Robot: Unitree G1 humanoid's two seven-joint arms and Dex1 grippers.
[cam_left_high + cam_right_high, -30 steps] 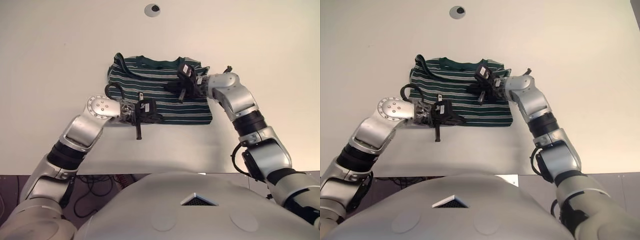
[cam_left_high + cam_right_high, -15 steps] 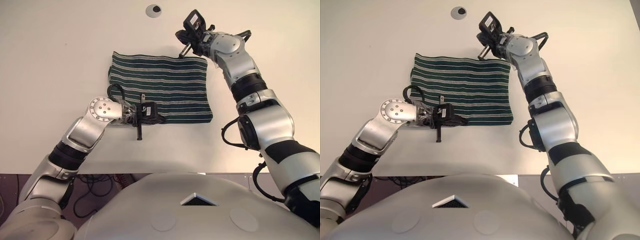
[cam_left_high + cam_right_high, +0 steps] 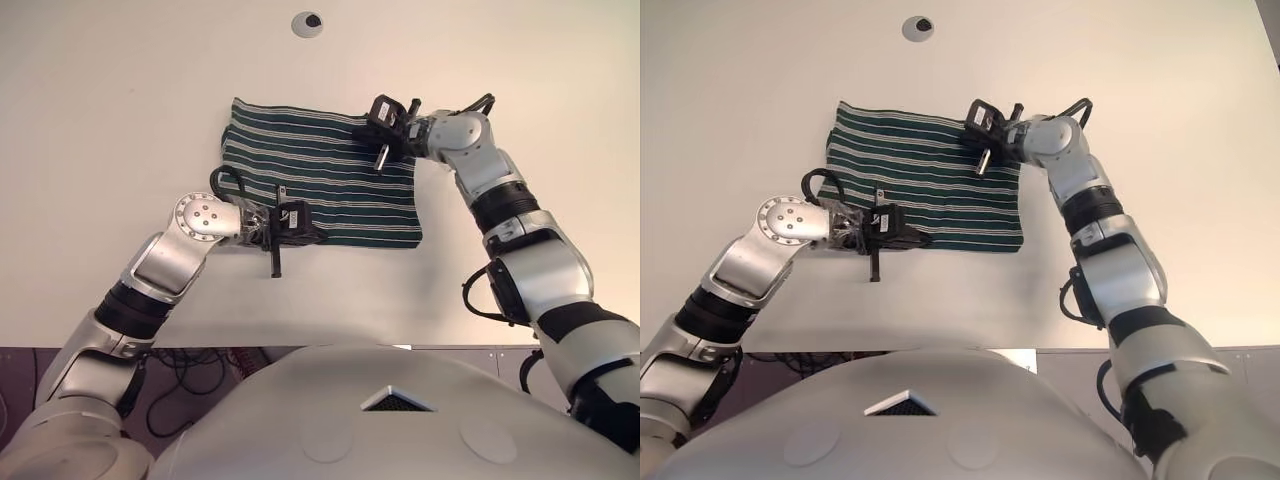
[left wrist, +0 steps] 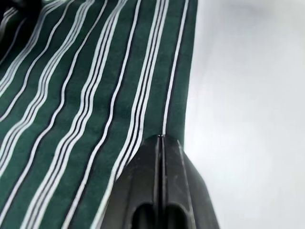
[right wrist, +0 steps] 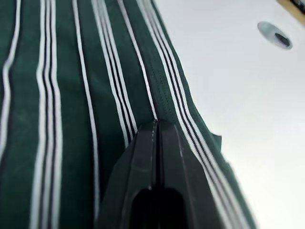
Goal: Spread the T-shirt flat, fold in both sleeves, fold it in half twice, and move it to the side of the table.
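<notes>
I am looking down over both arms at a dark green T-shirt with thin white stripes [image 3: 320, 180]. It is folded into a flat, roughly rectangular panel and lies on a plain white tabletop [image 3: 500, 60].

My left claw [image 4: 161, 143] sits at the panel's near edge, toward its left end. The two black fingers are pressed together with only a hairline seam between them. Their tips rest on the striped cloth just beside the hem, and bare table runs alongside the hem. I cannot tell whether any fabric is pinched between the fingers. From this claw the shirt stretches away across the table and over toward my right arm.

My right claw [image 5: 155, 126] is at the far right corner of the panel, diagonally across the cloth from the left claw. Its fingers are also drawn together, tip against tip, and lie on the fabric close to the shirt's edge. Here too I cannot tell whether cloth is caught between them. The rest of the shirt spreads from this claw back toward me and toward my left arm.

Farther out than the right claw and off to its left, a small round grey grommet hole [image 3: 307, 20] is set into the tabletop, well apart from the shirt.
</notes>
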